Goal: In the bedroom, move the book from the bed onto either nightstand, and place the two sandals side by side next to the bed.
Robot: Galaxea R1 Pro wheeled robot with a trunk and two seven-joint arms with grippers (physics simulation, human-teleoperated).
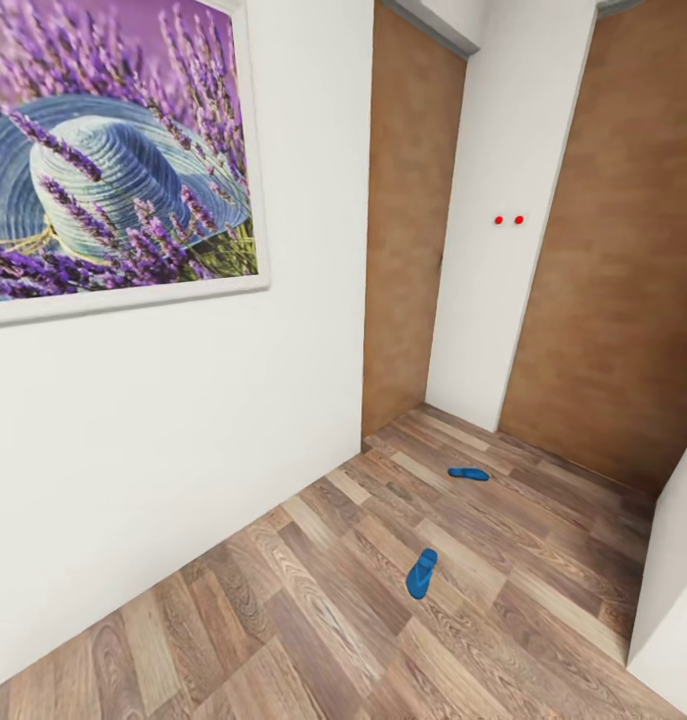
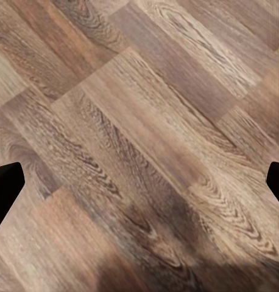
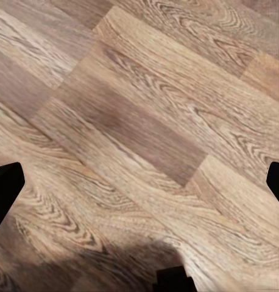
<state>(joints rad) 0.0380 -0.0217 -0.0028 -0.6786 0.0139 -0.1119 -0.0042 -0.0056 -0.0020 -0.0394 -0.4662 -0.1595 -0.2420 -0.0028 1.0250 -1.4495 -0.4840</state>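
Two bright blue sandals lie apart on the wood-plank floor in the head view: one sandal (image 1: 421, 573) nearer to me, the other sandal (image 1: 469, 474) farther back by the white wall corner. The book, the bed and the nightstand are out of view. In the left wrist view my left gripper (image 2: 139, 188) is open, its dark fingertips (image 2: 5, 185) at the frame's two sides over bare floor. In the right wrist view my right gripper (image 3: 139, 188) is open the same way, with fingertips (image 3: 5, 182) spread wide and nothing between them.
A white wall with a large lavender-and-hat picture (image 1: 113, 150) runs along the left. Brown wall panels (image 1: 613, 250) and a white pillar (image 1: 503, 220) with two red dots stand ahead. A white block (image 1: 673, 590) juts in at the right. Wood floor (image 1: 313, 610) stretches between them.
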